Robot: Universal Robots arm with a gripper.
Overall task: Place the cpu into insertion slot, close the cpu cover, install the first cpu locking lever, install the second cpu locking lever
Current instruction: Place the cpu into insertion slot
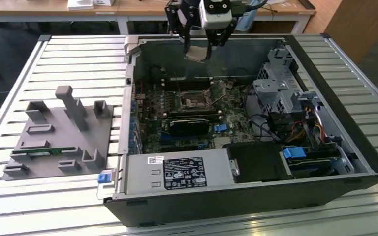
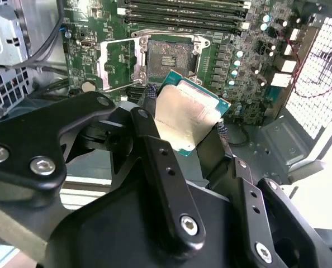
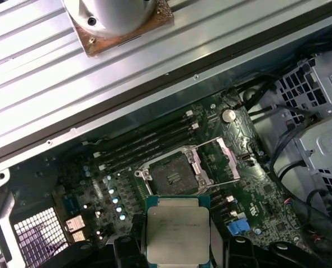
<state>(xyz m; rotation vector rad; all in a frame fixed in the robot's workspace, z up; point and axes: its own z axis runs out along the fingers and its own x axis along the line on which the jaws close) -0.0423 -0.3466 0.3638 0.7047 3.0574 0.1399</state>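
Observation:
My gripper point(image 1: 199, 49) hangs above the far end of the open computer case, shut on the cpu point(image 1: 198, 53). The cpu point(image 2: 188, 114) is a flat square chip with a dull silver top, pinched at two opposite edges between the black fingers point(image 2: 149, 95). It sits well above the board, tilted, and apart from the insertion slot point(image 2: 169, 56). In the first wrist view the cpu point(image 3: 178, 229) lies just short of the insertion slot point(image 3: 170, 176). The cpu cover point(image 3: 224, 162) is swung open beside the slot, and the socket's dark centre is bare. In the exterior view the insertion slot point(image 1: 194, 101) sits mid-board.
A black card point(image 1: 189, 123) lies just in front of the socket, with memory slots point(image 3: 149, 145) behind it. A metal drive cage point(image 1: 281, 93) and cables fill the exterior view's right side of the case. A grey fixture point(image 1: 57, 137) stands on the slatted table point(image 1: 77, 64) at the left.

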